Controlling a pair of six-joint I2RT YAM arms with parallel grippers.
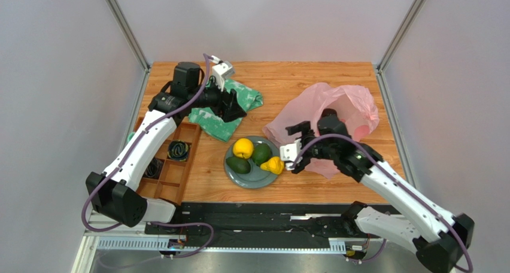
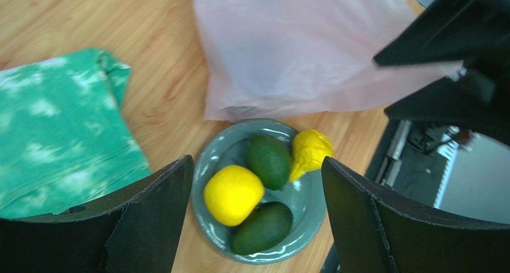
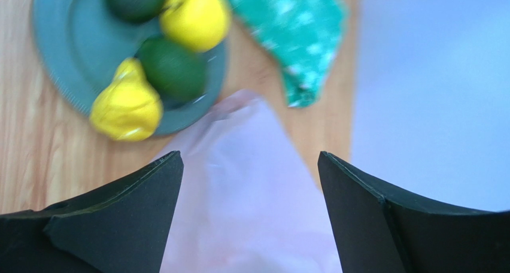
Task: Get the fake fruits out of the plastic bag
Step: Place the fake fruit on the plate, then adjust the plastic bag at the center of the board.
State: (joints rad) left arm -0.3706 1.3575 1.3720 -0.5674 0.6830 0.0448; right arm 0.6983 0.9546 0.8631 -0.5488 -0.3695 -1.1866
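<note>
A grey plate (image 1: 258, 179) holds two green avocados (image 1: 261, 153) (image 1: 238, 164), a yellow citrus (image 1: 243, 148) and a small yellow lumpy fruit (image 1: 273, 164). The pink plastic bag (image 1: 344, 105) lies crumpled to the right of the plate. No grape bunch is visible. My right gripper (image 1: 299, 147) is open and empty over the bag's left edge (image 3: 251, 201), close to the lumpy fruit (image 3: 127, 105). My left gripper (image 1: 234, 109) is open and empty above the green patterned cloth (image 1: 230, 105). Its wrist view looks down at the plate (image 2: 206, 159), the citrus (image 2: 233, 194) and the pink bag (image 2: 299, 51).
A wooden compartment tray (image 1: 170, 165) with dark coiled cables stands at the left near edge. The green patterned cloth also shows in the left wrist view (image 2: 54, 135) and the right wrist view (image 3: 293, 27). The metal frame rails bound the table.
</note>
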